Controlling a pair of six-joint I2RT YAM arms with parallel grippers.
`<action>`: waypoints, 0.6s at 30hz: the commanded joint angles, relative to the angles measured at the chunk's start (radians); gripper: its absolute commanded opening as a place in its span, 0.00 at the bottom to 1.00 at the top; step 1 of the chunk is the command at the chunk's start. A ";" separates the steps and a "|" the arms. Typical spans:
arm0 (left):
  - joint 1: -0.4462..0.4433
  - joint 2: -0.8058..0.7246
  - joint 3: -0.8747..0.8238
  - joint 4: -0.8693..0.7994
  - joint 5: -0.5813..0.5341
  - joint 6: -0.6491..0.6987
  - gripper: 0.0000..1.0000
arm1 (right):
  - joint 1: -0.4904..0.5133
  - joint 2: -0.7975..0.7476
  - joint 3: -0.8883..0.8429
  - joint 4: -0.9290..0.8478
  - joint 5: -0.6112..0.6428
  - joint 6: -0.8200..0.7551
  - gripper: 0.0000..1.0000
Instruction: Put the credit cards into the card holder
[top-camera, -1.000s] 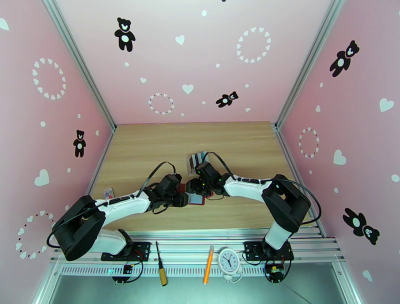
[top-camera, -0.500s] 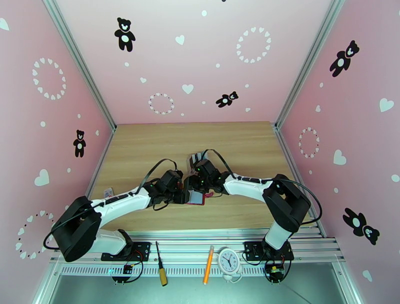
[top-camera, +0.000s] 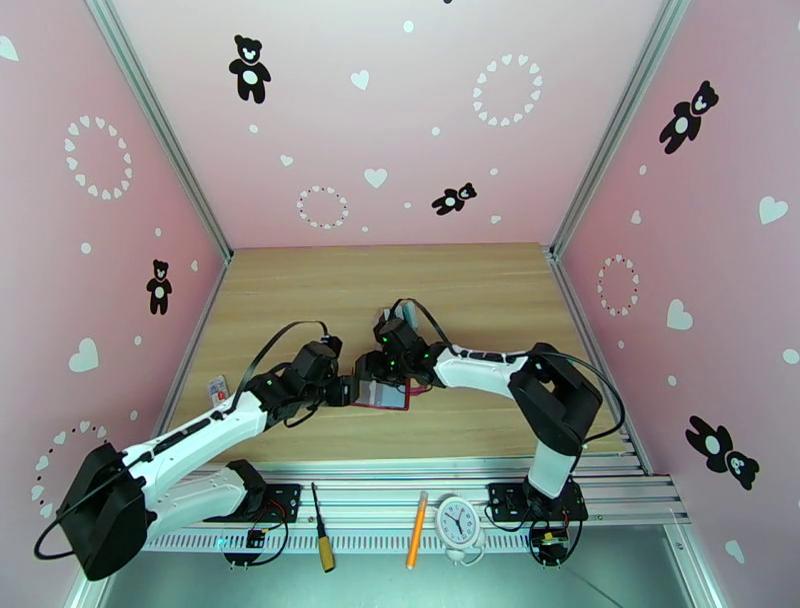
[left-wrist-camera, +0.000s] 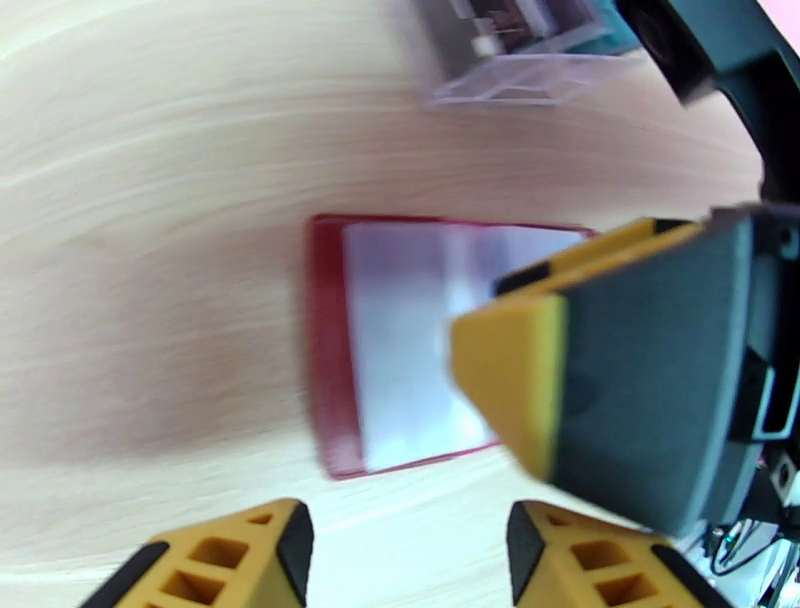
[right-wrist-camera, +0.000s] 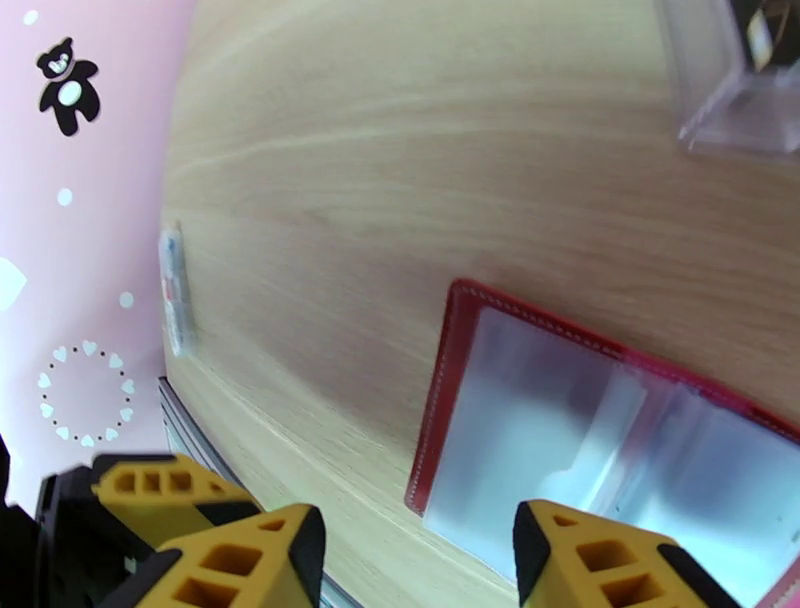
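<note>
Both arms were low over the dark red leather-like folding card holder (top-camera: 385, 397), which lay open and flat in the middle of the pale wooden desk (top-camera: 300, 290).

Through the left wrist camera I saw the left fingers (left-wrist-camera: 235, 560) partway open with nothing but bare desk between them, just short of the holder's near edge. Its greyish clear pockets faced up. One yellow-and-dark tip of the right fingers (left-wrist-camera: 610, 380) hung over the holder's right side in that view, though I could not tell whether it touched. The right fingers were partway open too and gripped nothing. Just beyond the holder stood the clear plastic slotted rack (left-wrist-camera: 520, 60), with dark and teal shapes in it too blurred for me to call credit cards.
</note>
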 joint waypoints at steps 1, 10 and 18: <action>0.022 -0.009 -0.044 0.022 -0.034 -0.002 0.58 | 0.012 0.033 0.020 0.028 -0.025 0.026 0.56; 0.083 0.018 -0.120 0.131 -0.002 0.006 0.58 | 0.019 0.071 0.006 0.071 -0.042 0.037 0.56; 0.083 0.022 -0.123 0.142 -0.007 0.004 0.59 | 0.019 0.110 -0.009 0.094 -0.047 0.042 0.56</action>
